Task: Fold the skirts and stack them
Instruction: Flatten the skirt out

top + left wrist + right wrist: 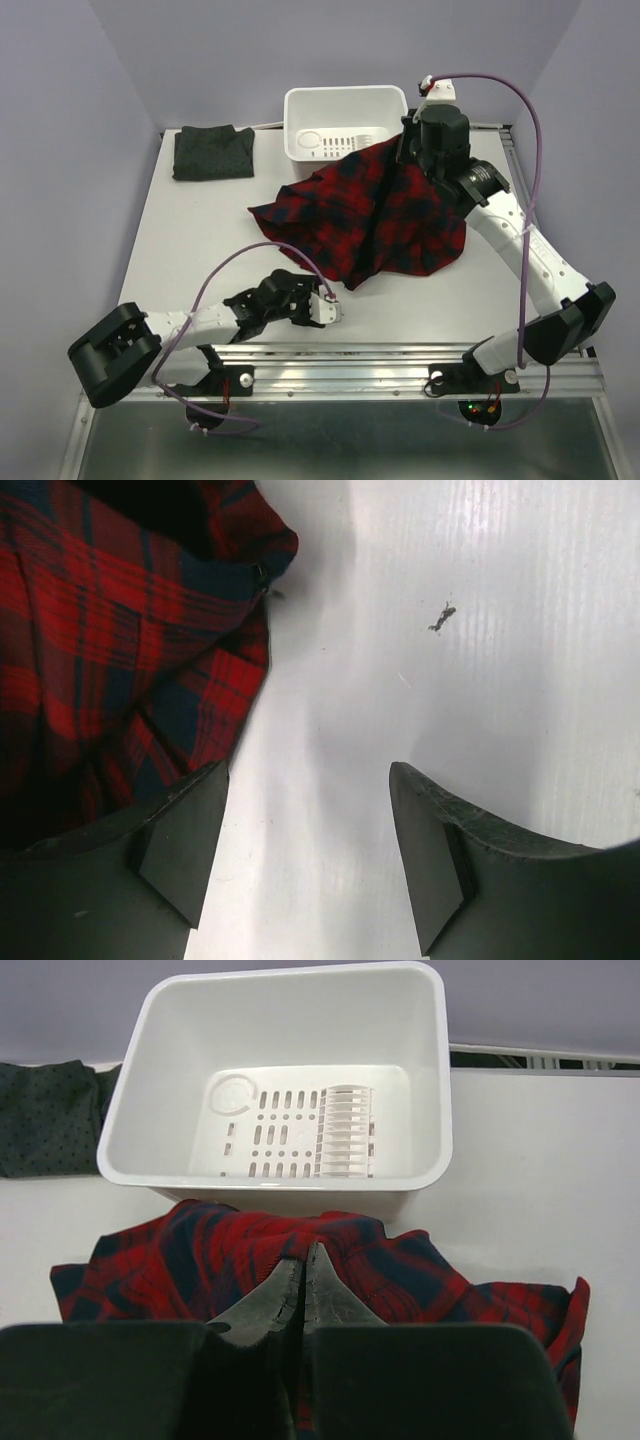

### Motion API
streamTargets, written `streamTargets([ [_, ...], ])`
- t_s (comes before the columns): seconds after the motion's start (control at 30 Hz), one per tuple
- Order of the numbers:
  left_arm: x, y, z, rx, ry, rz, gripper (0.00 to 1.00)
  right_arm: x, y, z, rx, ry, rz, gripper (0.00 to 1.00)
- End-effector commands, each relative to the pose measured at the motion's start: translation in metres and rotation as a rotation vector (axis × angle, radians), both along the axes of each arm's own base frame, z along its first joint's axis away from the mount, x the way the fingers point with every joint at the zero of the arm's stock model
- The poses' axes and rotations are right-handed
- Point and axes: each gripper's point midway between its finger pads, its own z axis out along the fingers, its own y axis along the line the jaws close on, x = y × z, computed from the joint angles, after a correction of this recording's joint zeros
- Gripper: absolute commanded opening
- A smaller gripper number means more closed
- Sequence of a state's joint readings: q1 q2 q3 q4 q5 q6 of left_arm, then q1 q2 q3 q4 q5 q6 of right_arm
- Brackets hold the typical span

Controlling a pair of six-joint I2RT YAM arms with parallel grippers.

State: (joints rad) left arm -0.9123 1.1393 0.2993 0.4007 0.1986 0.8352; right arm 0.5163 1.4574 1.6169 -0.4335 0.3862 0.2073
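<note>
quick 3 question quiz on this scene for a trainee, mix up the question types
1. True or false: the right hand is shut on the plaid skirt.
2. Relative to the white tub, the grey skirt lies: A inside it; B on the table to its left; C to its right.
3. Fill in: the left hand is ___, holding nothing.
Key: 1 true; 2 B; 3 open.

Plaid skirt: cropped at top and left edges, left of left gripper. Grey skirt: cropped at left edge, beyond right gripper.
</note>
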Motion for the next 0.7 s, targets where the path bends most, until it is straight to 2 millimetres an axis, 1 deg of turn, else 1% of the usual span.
streamTargets([
  [0.0,0.031,-0.021,0.039,-0.093,-0.091,0.103,0.76,0.003,-0.007,0.052,0.108,-0.148,-0.044,0.01],
  [0.07,0.035,-0.027,0.046,-0.102,-0.099,0.104,0.77,0.004,-0.007,0.05,0.102,-0.147,-0.045,0.01],
  [0.17,0.04,-0.04,0.055,-0.117,-0.097,0.124,0.77,0.006,-0.006,0.048,0.098,-0.143,-0.045,0.01],
  [0.2,0.038,-0.049,0.057,-0.125,-0.085,0.134,0.77,0.007,-0.005,0.045,0.095,-0.138,-0.045,0.01],
  [0.23,0.04,-0.051,0.059,-0.125,-0.084,0.159,0.77,0.007,-0.005,0.046,0.093,-0.14,-0.044,0.01],
  [0.27,0.036,-0.054,0.055,-0.114,-0.056,0.156,0.77,0.009,-0.005,0.044,0.09,-0.138,-0.047,0.01],
  [0.3,0.033,-0.059,0.056,-0.12,-0.035,0.148,0.77,0.009,-0.006,0.045,0.088,-0.139,-0.051,0.01],
  [0.33,0.031,-0.065,0.061,-0.131,-0.021,0.146,0.77,0.011,-0.005,0.043,0.087,-0.138,-0.053,0.01],
  [0.37,0.021,-0.073,0.057,-0.146,0.037,0.127,0.77,0.012,-0.006,0.043,0.088,-0.14,-0.06,0.01],
  [0.43,0.017,-0.081,0.059,-0.144,0.107,0.143,0.77,0.014,-0.007,0.04,0.087,-0.136,-0.075,0.01],
  [0.47,0.015,-0.083,0.051,-0.147,0.174,0.184,0.77,0.015,-0.007,0.041,0.097,-0.137,-0.083,0.01],
  [0.57,0.014,-0.089,0.044,-0.145,0.294,0.275,0.77,0.016,-0.008,0.04,0.107,-0.135,-0.096,0.01],
  [0.6,0.013,-0.092,0.044,-0.148,0.307,0.281,0.79,0.016,-0.008,0.041,0.112,-0.137,-0.096,0.01],
  [0.63,0.015,-0.096,0.049,-0.169,0.31,0.292,0.8,0.017,-0.007,0.041,0.118,-0.137,-0.098,0.01],
  [0.67,0.012,-0.101,0.049,-0.178,0.334,0.287,0.8,0.017,-0.007,0.042,0.125,-0.139,-0.1,0.01],
])
